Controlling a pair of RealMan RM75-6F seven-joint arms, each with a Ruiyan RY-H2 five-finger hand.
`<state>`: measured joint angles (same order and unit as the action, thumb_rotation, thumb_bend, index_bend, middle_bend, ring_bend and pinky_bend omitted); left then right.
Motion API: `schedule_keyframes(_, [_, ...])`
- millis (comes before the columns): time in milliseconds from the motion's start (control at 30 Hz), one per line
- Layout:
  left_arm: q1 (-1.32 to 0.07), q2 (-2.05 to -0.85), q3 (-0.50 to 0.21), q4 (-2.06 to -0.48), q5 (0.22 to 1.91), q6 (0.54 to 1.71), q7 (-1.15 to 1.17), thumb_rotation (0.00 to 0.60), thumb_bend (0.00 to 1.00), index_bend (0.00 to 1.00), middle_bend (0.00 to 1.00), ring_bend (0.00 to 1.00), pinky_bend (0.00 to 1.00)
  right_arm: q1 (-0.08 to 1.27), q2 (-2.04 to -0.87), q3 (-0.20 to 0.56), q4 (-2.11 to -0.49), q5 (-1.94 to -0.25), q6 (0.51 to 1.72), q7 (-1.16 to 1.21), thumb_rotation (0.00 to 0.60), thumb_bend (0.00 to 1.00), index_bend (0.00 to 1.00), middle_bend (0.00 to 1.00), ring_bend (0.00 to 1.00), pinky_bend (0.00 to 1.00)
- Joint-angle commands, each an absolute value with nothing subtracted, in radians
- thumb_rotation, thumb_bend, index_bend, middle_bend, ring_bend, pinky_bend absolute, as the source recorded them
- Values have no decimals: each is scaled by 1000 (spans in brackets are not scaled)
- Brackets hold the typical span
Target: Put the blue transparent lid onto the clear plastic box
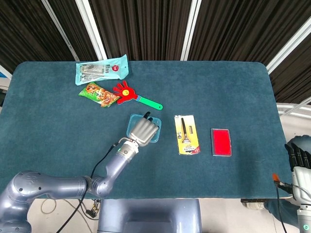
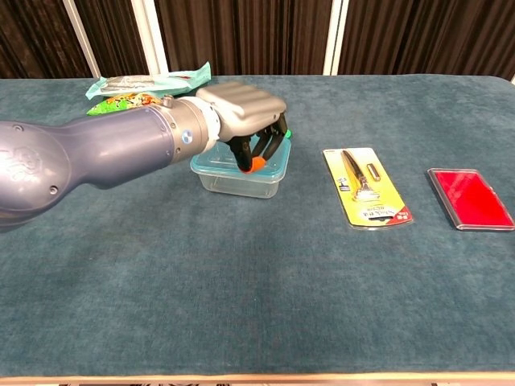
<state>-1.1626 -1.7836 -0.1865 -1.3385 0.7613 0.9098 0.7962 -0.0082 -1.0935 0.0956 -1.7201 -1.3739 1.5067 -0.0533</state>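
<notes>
Your head view looks down at a slant and shows the left hand [image 1: 144, 130] only from its back, covering most of the clear plastic box [image 1: 131, 127], whose blue transparent lid [image 1: 156, 130] peeks out at the edges. Only the chest view lets you see under the hand: there the left hand [image 2: 244, 112] hangs over the box [image 2: 238, 178], with the lid [image 2: 276, 162] already lying on top of it, and the fingers [image 2: 259, 154] curl downward with their dark tips and one orange tip reaching the lid's surface. Whether they press on it or only touch it, you cannot tell. They are bent but apart, and nothing is gripped in them.

Your right hand [image 1: 298, 159] shows only in the head view, at the lower right off the table's [image 1: 233, 92] edge, too cropped to tell how its fingers lie.

Behind the box lies a red hand-shaped clapper with a green handle [image 1: 136, 95], next to a snack bag [image 1: 98, 93] and a pale blue packet [image 1: 102, 69]. To the right of the box, a razor on a yellow card [image 2: 367, 187] and a red flat case [image 2: 469, 198] lie well apart from it. Your left forearm [image 2: 88, 157] blocks much of the chest view's left side.
</notes>
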Motion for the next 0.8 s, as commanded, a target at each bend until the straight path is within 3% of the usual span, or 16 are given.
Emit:
schedule_keyframes(33, [-1166,-1791,-186,-1333,762,906,796,600,585,664,533,295,121,-8,-1093,96,-1721,-1375,1508,-53,600,336,0,14,0,0])
schedule_keyframes(800, [-1174,-1822,-156,-1305,772,903,820,600,585,674,529,291,121,-7,-1094,99,-1723,-1370,1506,-55,600,336,0,14,0,0])
